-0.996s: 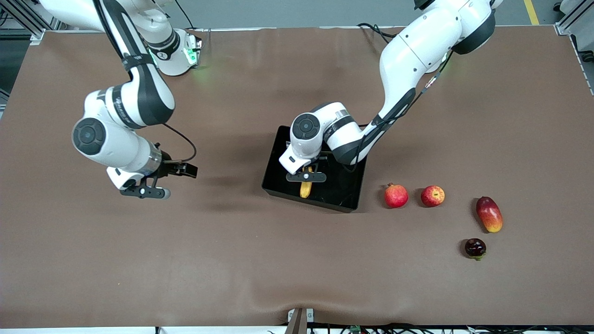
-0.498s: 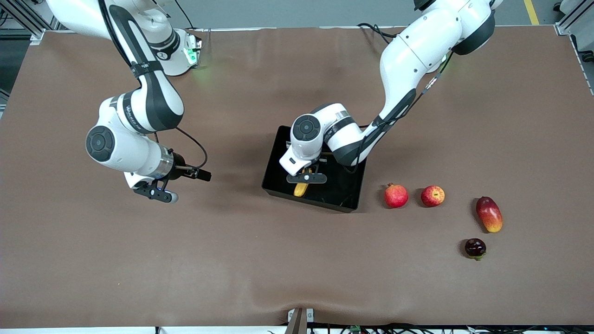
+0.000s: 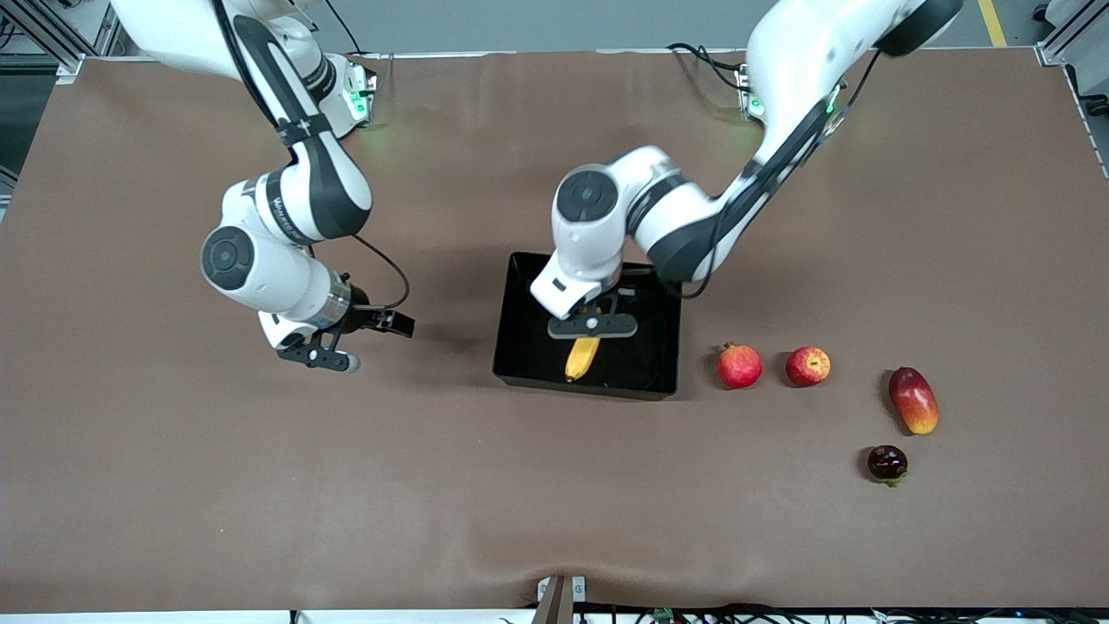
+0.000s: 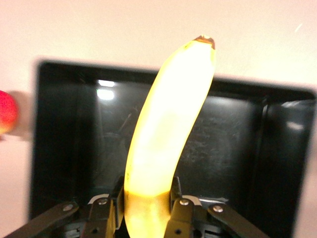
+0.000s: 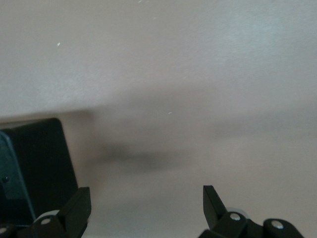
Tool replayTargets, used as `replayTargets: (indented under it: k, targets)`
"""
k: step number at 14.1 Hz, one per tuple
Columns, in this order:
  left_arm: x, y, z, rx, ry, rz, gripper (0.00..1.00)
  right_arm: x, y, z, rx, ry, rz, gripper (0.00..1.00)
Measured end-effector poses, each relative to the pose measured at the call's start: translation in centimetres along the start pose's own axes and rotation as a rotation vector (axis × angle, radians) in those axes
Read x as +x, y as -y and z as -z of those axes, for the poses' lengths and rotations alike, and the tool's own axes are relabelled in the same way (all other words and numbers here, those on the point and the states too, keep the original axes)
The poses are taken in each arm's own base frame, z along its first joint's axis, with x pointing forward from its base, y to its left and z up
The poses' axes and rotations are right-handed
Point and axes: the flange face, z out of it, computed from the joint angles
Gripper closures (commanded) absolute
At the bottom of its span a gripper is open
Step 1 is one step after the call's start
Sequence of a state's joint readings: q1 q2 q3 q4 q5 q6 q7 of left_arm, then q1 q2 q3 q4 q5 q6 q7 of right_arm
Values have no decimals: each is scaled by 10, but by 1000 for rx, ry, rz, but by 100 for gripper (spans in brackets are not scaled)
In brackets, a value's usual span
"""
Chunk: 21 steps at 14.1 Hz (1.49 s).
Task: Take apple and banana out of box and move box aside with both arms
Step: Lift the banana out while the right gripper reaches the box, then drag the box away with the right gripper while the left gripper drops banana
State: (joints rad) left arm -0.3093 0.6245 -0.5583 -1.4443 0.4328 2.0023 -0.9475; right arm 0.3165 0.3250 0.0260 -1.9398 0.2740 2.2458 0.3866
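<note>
The black box (image 3: 528, 338) sits mid-table. My left gripper (image 3: 592, 325) is over it, shut on the yellow banana (image 3: 582, 357), which points toward the front camera. In the left wrist view the banana (image 4: 168, 134) runs out from between my fingers (image 4: 174, 196) over the box floor (image 4: 247, 148), its tip over the box's wall. The red apple (image 3: 807, 366) lies on the table toward the left arm's end. My right gripper (image 3: 322, 357) is open and empty over bare table beside the box, toward the right arm's end; its wrist view (image 5: 146, 198) shows a box corner (image 5: 34, 163).
A red pomegranate (image 3: 739, 366) lies between the box and the apple and shows at the edge of the left wrist view (image 4: 6, 111). A red-yellow mango (image 3: 913, 399) and a dark round fruit (image 3: 887, 463) lie toward the left arm's end, nearer the front camera.
The right arm has moved toward the box. The left gripper has shifted over the box and closed on the banana, and the box has turned from skewed to square.
</note>
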Motion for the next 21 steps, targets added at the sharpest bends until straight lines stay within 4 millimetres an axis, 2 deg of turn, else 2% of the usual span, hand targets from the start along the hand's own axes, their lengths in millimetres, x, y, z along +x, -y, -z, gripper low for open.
replayTargets:
  k: [2,3,4,6,8,10,11,13,15,16,17,18,19,21]
  targets:
    - [17,32,51,-18,-18,-11,100,-8,17,-1,4,-9,36,0]
    - [30,57,69,-13,-17,-27,100,-15,32,-1,9,-19,64,0]
    - [46,90,81,5,-9,-55,100,-24,50,-1,13,-25,97,0]
    - [81,170,84,41,31,-120,100,-37,78,-3,19,-31,146,0]
    - [113,255,71,49,65,-162,100,-40,99,-12,20,-28,176,0]
    - [131,324,49,46,104,-185,100,-46,119,-35,8,-8,199,0]
    - [137,348,35,36,116,-195,100,-55,131,-50,-2,8,193,0]
    - [146,383,-2,6,141,-240,100,-78,157,-83,-50,18,183,0]
    - [153,401,-51,0,154,-341,100,-91,166,-108,-112,8,186,0]
    - [155,403,-73,8,150,-398,100,-91,164,-116,-128,12,184,19]
    - [157,403,-92,8,143,-436,100,-90,162,-124,-135,15,176,79]
    - [158,402,-108,4,137,-458,100,-90,162,-129,-133,10,158,100]
    - [159,404,-120,0,132,-473,100,-89,163,-132,-125,-1,133,100]
    - [162,423,-137,8,125,-532,100,-87,164,-133,-116,-14,91,100]
